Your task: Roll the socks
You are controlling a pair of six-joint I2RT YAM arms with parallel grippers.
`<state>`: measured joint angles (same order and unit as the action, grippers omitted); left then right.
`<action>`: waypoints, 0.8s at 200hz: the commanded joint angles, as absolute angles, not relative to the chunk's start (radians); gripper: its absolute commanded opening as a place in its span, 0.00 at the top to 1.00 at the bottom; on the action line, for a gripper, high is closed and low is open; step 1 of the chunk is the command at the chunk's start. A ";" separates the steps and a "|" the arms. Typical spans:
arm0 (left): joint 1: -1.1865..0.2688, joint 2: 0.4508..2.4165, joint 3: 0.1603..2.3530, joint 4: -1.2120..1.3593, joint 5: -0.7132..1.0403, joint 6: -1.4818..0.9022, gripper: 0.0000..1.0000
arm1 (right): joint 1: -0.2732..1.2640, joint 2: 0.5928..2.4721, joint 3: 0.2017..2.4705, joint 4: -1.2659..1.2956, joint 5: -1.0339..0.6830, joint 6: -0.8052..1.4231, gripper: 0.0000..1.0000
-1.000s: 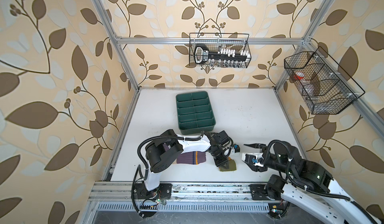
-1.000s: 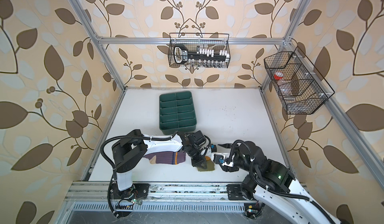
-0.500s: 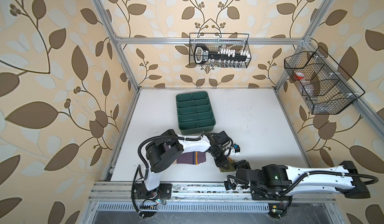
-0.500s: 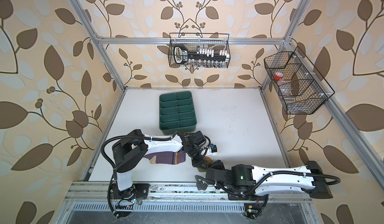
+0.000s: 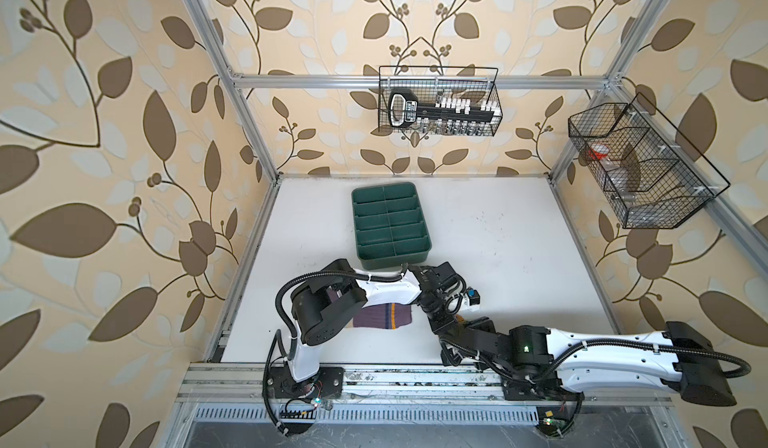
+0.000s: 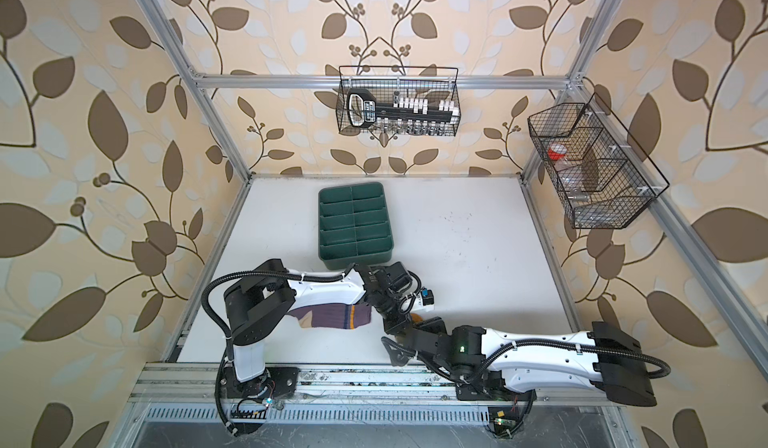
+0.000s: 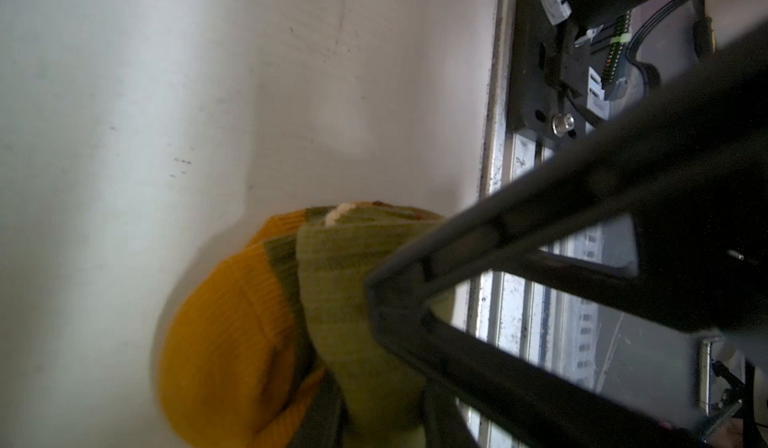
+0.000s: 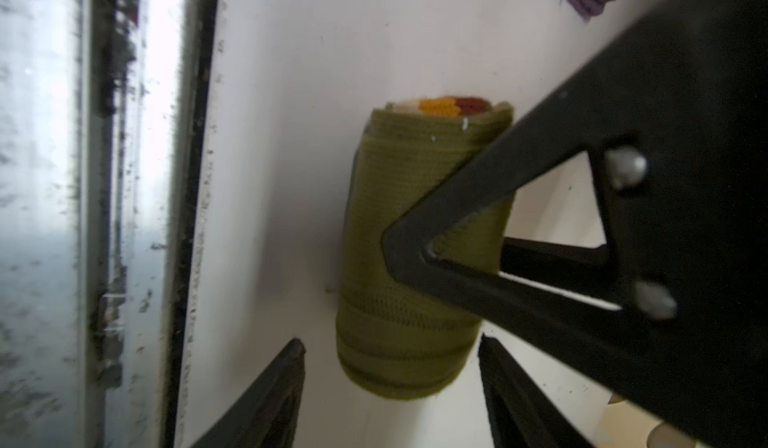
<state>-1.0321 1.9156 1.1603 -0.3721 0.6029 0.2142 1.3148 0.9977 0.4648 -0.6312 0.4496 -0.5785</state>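
Your olive sock (image 8: 390, 184) is wound into a tight roll. It lies on the white counter (image 5: 519, 259) close to the front rail, with cream, mustard and dark red layers showing at one end. In the left wrist view its mustard toe (image 7: 232, 342) bulges out beside the roll.

Your left hand (image 6: 398, 329) is closed narrow on that roll, and one of its black fingers (image 8: 498, 176) lies across the ribbed side. Your right hand (image 8: 388, 346) stands wide, with its fingertips (image 8: 286, 367) on either side of the roll's near end. I cannot tell whether they touch the cloth. In both top views the two hands meet over the roll and hide nearly all of it.

The purple sock (image 5: 382, 316) lies flat on the counter just to the left of the roll, apart from it and partly under your left arm. The green tray (image 5: 395, 259) sits farther back, just behind that arm's forearm.
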 commanded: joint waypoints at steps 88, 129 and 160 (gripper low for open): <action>-1.042 2.025 1.091 -0.520 0.495 0.211 0.90 | 1.215 1.153 0.437 -0.454 0.288 -0.647 0.54; -1.042 1.972 1.079 -0.483 0.508 0.212 0.86 | 1.209 1.191 0.439 -0.460 0.221 -0.637 0.78; -1.043 1.891 1.064 -0.454 0.482 0.212 0.65 | 1.193 1.208 0.439 -0.466 0.147 -0.641 0.95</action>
<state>-1.0306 1.8893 1.1351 -0.3534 0.5953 0.2035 1.1988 1.1553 0.4664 -0.4896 0.3561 -0.6289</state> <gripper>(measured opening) 0.295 0.246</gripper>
